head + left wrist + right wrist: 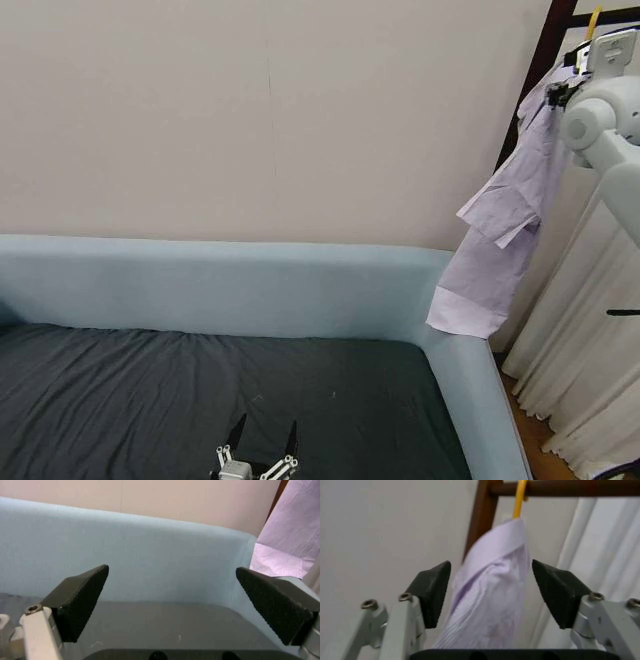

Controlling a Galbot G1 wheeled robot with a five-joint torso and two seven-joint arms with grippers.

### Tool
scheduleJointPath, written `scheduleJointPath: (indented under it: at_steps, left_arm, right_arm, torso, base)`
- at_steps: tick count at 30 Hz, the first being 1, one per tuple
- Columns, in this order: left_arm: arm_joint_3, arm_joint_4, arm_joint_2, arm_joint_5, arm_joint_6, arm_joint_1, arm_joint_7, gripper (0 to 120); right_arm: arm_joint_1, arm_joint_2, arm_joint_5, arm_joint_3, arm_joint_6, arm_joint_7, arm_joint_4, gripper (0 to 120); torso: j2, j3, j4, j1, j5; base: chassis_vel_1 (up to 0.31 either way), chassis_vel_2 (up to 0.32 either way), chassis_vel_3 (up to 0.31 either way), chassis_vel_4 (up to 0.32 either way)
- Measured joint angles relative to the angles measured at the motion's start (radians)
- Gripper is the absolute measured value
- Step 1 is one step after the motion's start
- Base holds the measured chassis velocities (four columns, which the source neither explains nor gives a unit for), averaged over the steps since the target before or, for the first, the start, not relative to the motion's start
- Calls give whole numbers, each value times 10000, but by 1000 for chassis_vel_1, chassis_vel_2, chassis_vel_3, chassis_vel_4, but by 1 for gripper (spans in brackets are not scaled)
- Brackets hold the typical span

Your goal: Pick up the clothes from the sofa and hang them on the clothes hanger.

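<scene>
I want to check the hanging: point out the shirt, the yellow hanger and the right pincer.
shirt (500, 230): head view, middle of the hanging cloth.
yellow hanger (520, 498): right wrist view, hook stem.
right pincer (490, 564): right wrist view, midway between its open fingertips.

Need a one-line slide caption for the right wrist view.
Open right end effector either side of lilac shirt hanging by yellow hanger from wooden rail.

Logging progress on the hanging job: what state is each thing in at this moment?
shirt: hanging from the yellow hanger, off the sofa.
yellow hanger: hooked over the wooden rail.
right gripper: open, fingers on either side of the shirt near its collar.
left gripper: open, low over the sofa seat, holding nothing.
</scene>
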Motion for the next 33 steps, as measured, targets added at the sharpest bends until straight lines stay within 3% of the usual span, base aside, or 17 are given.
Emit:
scheduleJointPath:
  at_steps: [3,9,12,13,15,17,18,20,22,24,25,27,33]
  left_arm:
    - [-2,-8,-9,23,0,8,0,100]
    - [29,-18,-64,164,-71,45,34,100]
    - [-1,-2,-118,212,-147,85,69,100]
    - [-1,-2,-118,212,-147,85,69,100]
    - [-123,-4,-238,292,-152,145,85,100]
    - [-519,-138,-562,443,-253,422,118,100]
    - [-519,-138,-562,443,-253,422,118,100]
    - [-728,-245,-756,515,-338,576,135,100]
    - [-756,-272,-784,553,-366,598,149,100]
    - [-748,-272,-776,558,-368,607,151,100]
    - [-716,-261,-749,600,-391,627,163,100]
    - [-606,-174,-725,778,-486,649,173,100]
    - [-549,-112,-736,1114,-664,670,101,100]
  right_arm:
    - [-537,-618,316,404,785,-618,832,78]
    - [-3909,-2499,1427,2863,2614,-1868,3001,98]
    - [-5935,-3360,1461,4088,3369,-2226,4206,100]
    - [-5935,-3360,1461,4088,3369,-2226,4206,100]
    - [-7701,-3552,1299,5237,3589,-2314,4975,100]
    - [-9063,-3172,885,5851,3666,-2319,5424,100]
    - [-9063,-3172,885,5851,3666,-2319,5424,100]
    - [-10383,-2637,434,6806,3744,-2376,5746,100]
    - [-12559,-1898,-225,8217,3904,-2538,6053,100]
    - [-12923,-1758,-337,8414,3938,-2591,6082,100]
    - [-14140,-1263,-743,9132,4096,-2787,6174,100]
    - [-15734,-499,-1350,10105,4342,-3081,6391,100]
    - [-17714,793,-2478,11299,4574,-3607,6837,100]
  torso:
    - [0,-1,0,-1,-2]
    - [0,-1,-7,-1,6]
    - [-1,-2,-9,-1,2]
    - [-1,-2,-9,-1,2]
    - [0,-3,-4,-2,-4]
    - [0,-2,-1,-2,-2]
    - [0,-2,-1,-2,-2]
    - [-2,2,19,0,5]
    - [-1,-2,3,-1,-6]
    - [-1,0,-1,-1,-1]
    - [-3,2,-5,2,11]
    - [-1,-1,-7,0,-4]
    - [-1,-1,-4,-1,-3]
  base:
    - [0,0,0,0]
    - [0,0,0,0]
    - [0,0,0,0]
    - [0,0,0,0]
    - [0,0,0,0]
    - [0,0,0,0]
    - [0,0,0,0]
    - [0,0,0,0]
    - [0,0,0,0]
    - [0,0,0,0]
    - [0,0,0,0]
    - [0,0,0,0]
    - [0,0,0,0]
